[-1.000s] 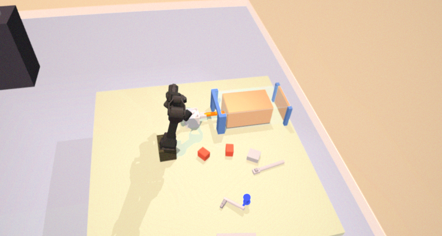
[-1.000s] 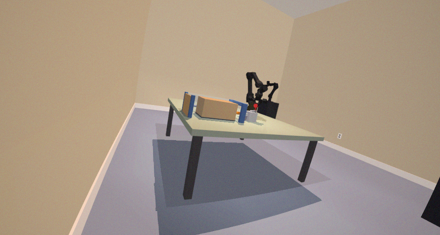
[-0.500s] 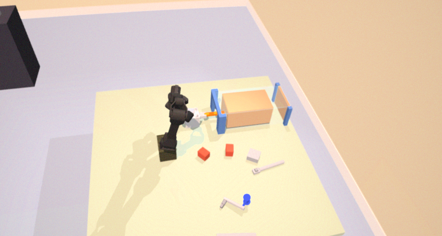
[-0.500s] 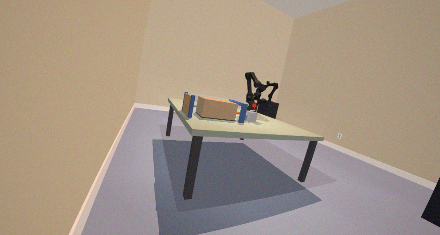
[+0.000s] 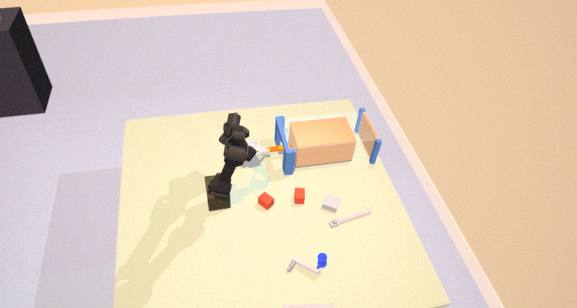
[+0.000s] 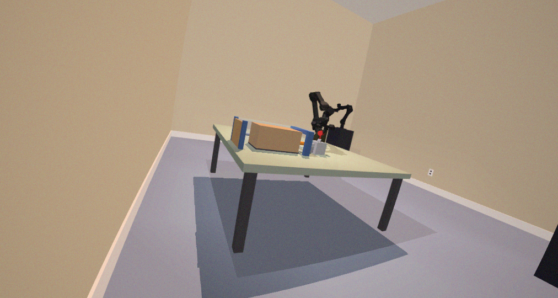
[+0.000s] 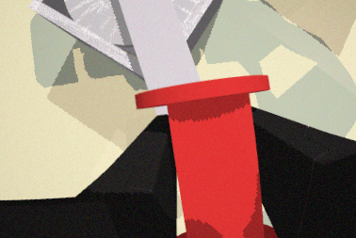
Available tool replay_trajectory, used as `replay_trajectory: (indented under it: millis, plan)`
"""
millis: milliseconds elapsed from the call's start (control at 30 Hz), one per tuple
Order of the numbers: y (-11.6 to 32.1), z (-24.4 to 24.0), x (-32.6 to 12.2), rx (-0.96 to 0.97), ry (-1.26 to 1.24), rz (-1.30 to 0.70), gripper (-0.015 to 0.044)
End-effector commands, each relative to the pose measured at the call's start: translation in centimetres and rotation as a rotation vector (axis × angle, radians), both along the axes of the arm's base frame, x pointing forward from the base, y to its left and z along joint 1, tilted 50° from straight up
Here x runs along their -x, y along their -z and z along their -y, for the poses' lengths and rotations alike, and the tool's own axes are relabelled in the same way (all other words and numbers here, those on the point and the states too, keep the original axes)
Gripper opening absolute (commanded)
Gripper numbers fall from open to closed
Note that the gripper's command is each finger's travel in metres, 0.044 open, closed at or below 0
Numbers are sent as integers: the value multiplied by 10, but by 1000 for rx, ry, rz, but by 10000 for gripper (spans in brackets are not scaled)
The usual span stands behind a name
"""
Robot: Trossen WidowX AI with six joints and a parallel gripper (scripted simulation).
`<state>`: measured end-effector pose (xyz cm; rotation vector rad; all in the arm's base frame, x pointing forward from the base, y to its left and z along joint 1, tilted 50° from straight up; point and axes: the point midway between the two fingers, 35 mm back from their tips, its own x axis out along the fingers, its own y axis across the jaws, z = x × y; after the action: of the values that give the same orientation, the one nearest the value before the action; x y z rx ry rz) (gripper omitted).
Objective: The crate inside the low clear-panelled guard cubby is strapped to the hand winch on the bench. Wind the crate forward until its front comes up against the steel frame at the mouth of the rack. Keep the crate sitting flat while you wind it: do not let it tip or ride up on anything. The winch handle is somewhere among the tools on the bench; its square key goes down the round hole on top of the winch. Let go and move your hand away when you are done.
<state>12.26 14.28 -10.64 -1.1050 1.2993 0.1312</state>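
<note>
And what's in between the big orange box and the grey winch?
The blue frame stands between them, and an orange strap runs there too. The top view shows it best.

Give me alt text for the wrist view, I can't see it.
Black gripper fingers hold a red flanged grip upright in the picture, joined to a pale grey bar that runs up across the open-topped, square grey winch; shadows mark the pale yellow bench.
</note>
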Motion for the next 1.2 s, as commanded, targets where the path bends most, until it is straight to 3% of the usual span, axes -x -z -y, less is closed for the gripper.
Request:
replay_trajectory:
  millis: [0,1167]
  plan:
    - [-5,8,-10,23,-5,29,0]
    - [-15,15,-44,24,-5,32,0]
